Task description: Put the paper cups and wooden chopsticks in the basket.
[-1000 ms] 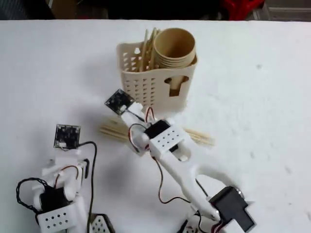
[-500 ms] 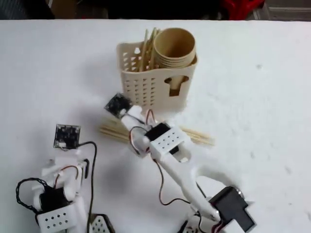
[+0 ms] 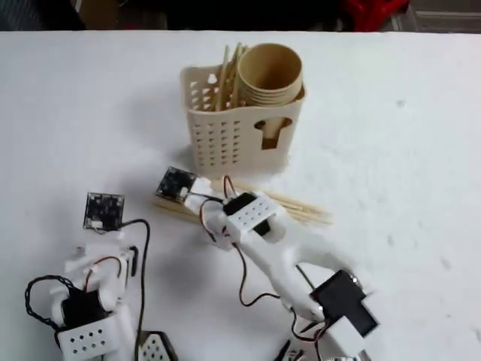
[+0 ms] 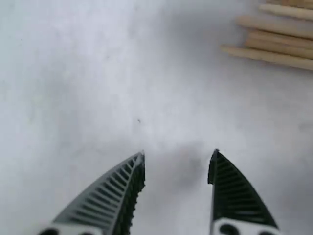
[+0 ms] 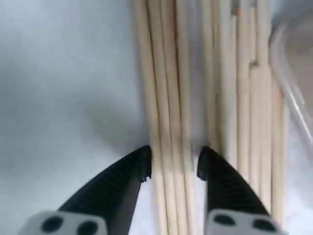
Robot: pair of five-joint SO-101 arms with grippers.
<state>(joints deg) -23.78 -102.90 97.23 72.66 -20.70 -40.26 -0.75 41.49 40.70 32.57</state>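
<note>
High view: chopsticks point(image 3: 304, 210) lie flat before the basket point(image 3: 240, 139), long axis across the table point(image 3: 406, 150); paper cups point(image 3: 270, 71) stand inside the basket.
Left wrist: your left gripper point(image 4: 178, 154) gapes over table.
Right wrist: your right gripper point(image 5: 173, 156), parted, straddles chopsticks running straight ahead.

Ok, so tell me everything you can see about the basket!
The basket is cream-coloured and looks like plastic, with rows of little holes in its walls and a keyhole-shaped cut-out in front. It stands upright on the white table, beyond the arms. A stack of paper cups sits inside at one side, and standing chopsticks lean beside them. Loose chopsticks lie on the table in front of it.
</note>
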